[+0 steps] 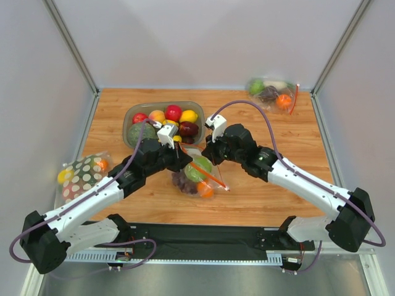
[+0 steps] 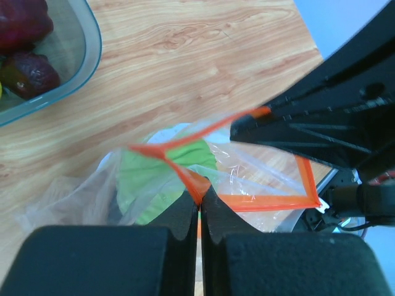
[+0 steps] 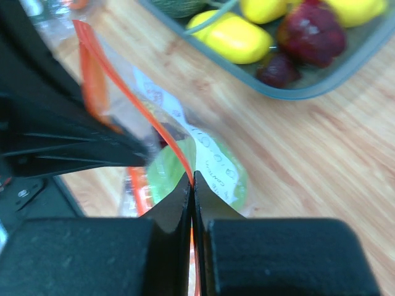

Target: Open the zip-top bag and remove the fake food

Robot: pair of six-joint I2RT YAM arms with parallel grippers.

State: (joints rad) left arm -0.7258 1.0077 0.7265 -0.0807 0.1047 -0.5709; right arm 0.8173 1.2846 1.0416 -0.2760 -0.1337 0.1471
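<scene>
Mid-tabletop (image 1: 247,197), just nearside of the fruit tub (image 1: 162,105): clear bag (image 1: 196,180), with green fruit (image 1: 197,171), grapes (image 1: 181,182) and orange (image 1: 205,190) inside. Gripped by opposite lips of its zip strip (image 2: 265,202), likely for peeling the mouth apart. Left claw (image 2: 199,200) pinched tight on one lip; right claw (image 3: 192,182) pinched tight on the other.

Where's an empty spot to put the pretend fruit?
The table is bare at the far middle, between the fruit bin and the corner bag, and on the right, between that bag and the right arm. It's crowded in the middle, where the left gripper and right gripper pinch the zip-top bag beside the bin.
</scene>
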